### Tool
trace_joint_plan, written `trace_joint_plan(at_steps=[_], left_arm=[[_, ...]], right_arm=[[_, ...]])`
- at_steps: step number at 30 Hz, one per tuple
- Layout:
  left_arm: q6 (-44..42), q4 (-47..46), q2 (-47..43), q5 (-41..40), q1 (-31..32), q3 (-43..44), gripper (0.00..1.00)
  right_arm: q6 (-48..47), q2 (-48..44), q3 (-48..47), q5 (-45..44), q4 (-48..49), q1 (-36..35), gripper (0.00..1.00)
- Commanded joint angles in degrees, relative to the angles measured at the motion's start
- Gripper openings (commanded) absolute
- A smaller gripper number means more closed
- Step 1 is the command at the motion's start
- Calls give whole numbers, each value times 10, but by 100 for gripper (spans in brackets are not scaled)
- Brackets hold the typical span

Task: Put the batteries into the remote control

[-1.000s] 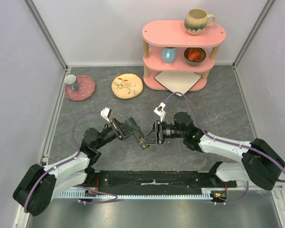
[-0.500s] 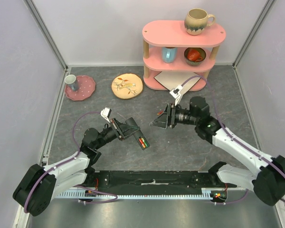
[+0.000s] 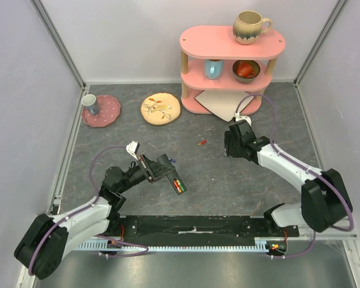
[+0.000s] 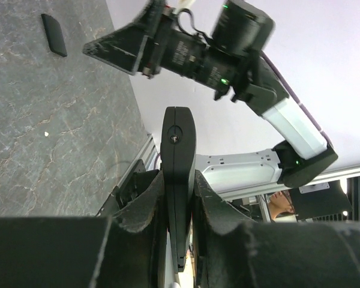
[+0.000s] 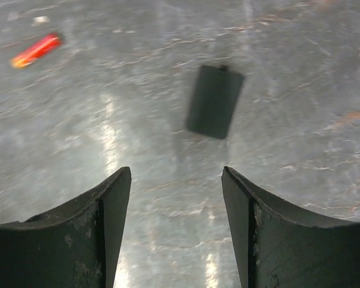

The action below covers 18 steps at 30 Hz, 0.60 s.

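Note:
My left gripper (image 3: pixel 165 170) is shut on the black remote control (image 3: pixel 176 180) and holds it above the table. Its battery bay faces up with coloured batteries (image 3: pixel 179 183) in it. In the left wrist view the remote (image 4: pixel 177 150) stands edge-on between the fingers (image 4: pixel 145 204). My right gripper (image 3: pixel 228 147) is open and empty, pointing down at the table. Its wrist view shows a loose red battery (image 5: pixel 36 50) at the upper left and a small black cover plate (image 5: pixel 214 102) ahead of the gripper (image 5: pixel 175 171). The red battery (image 3: pixel 201 142) lies left of the right gripper.
A pink shelf unit (image 3: pixel 228 45) with mugs and a bowl stands at the back right, with a white board (image 3: pixel 222 102) under it. A pink plate with a cup (image 3: pixel 102 111) and a yellow plate (image 3: pixel 161 108) sit at the back left.
My right gripper has pulled away from the remote, swung right and back, and now points down at the table. The red battery now shows on the table. My left gripper has drifted slightly nearer with the remote.

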<state>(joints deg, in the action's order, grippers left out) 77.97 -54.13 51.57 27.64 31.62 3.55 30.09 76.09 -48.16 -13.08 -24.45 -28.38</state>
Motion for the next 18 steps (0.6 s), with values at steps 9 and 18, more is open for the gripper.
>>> trace_joint_plan(at_steps=[9, 18], left_arm=[[-40, 64, -93, 18, -1, -2, 2], [-40, 68, -104, 9, -1, -10, 2]], right_arm=[[16, 156, -44, -40, 16, 61, 68], [23, 191, -67, -42, 21, 64, 68]])
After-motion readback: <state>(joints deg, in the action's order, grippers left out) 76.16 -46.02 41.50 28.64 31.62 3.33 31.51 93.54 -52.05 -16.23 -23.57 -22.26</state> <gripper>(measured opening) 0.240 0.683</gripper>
